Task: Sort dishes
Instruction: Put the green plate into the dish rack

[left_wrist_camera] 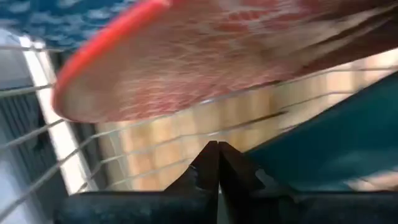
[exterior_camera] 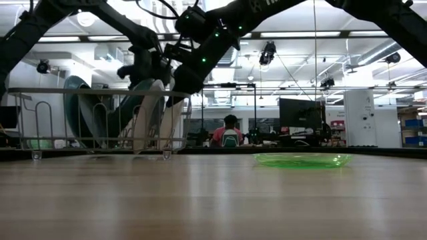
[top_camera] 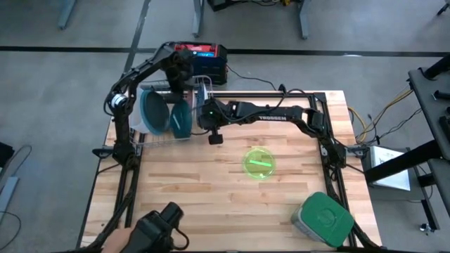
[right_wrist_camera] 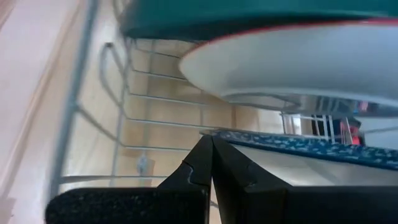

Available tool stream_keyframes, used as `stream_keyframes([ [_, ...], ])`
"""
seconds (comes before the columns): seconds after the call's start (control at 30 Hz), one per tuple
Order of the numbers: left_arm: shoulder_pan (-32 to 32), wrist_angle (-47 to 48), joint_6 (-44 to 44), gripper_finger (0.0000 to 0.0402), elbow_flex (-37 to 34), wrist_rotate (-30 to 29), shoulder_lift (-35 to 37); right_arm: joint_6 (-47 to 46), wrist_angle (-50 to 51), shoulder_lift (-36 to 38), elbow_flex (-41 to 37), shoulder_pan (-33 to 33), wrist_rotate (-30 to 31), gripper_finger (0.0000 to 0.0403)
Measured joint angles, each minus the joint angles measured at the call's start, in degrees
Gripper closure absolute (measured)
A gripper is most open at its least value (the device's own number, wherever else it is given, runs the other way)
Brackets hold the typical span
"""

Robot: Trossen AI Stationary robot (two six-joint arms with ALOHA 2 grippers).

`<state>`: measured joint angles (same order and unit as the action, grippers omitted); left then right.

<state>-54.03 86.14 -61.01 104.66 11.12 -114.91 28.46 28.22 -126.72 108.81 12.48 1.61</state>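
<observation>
A wire rack (top_camera: 138,135) at the table's far left holds dishes standing on edge: a light blue bowl (top_camera: 155,111), a dark teal plate (top_camera: 180,119), a reddish plate (left_wrist_camera: 161,68) and a blue speckled plate (right_wrist_camera: 298,146). A lime green plate (top_camera: 259,163) lies flat mid-table. My left gripper (left_wrist_camera: 217,144) is shut and points down into the rack, just below the reddish plate and beside the teal plate (left_wrist_camera: 348,137). My right gripper (right_wrist_camera: 209,138) is shut and reaches into the rack from the right, under the reddish plate. My left gripper has its shut fingertips close to a rack wire (left_wrist_camera: 186,134) and the reddish plate's face; I cannot tell whether they touch either. My right gripper has its shut fingertips at the near end of the blue speckled plate's rim (right_wrist_camera: 230,134); I cannot tell whether they touch it.
A grey container with a green lid (top_camera: 323,219) sits at the near right corner. A dark device (top_camera: 160,228) sits at the near edge. A black and red box (top_camera: 204,60) stands behind the rack. A person (exterior_camera: 230,132) sits far off in the room.
</observation>
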Motion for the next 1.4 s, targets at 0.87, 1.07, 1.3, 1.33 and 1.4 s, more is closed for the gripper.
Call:
stream_keyframes([
  [0.87,-0.23,3.92,3.18,0.0401,3.98,6.15,0.43,-31.65,4.54,1.51,5.54,0.75,-7.85,0.0377],
  [1.07,-0.14,4.07,3.28,0.0401,3.97,6.47,0.43,-41.96,0.62,1.51,6.14,0.64,-9.38,0.0297],
  [1.3,-0.12,3.99,3.28,0.0401,3.96,6.55,0.44,-45.44,-3.26,1.46,5.62,0.54,-9.07,0.0199],
  [1.33,-0.12,3.99,3.28,0.0401,3.96,6.59,0.44,-45.79,-3.48,1.44,5.57,0.52,-9.08,0.0188],
  [1.4,-0.14,3.99,3.26,0.0401,3.96,6.76,0.44,-46.43,-3.87,1.44,5.57,0.41,-9.09,0.0171],
])
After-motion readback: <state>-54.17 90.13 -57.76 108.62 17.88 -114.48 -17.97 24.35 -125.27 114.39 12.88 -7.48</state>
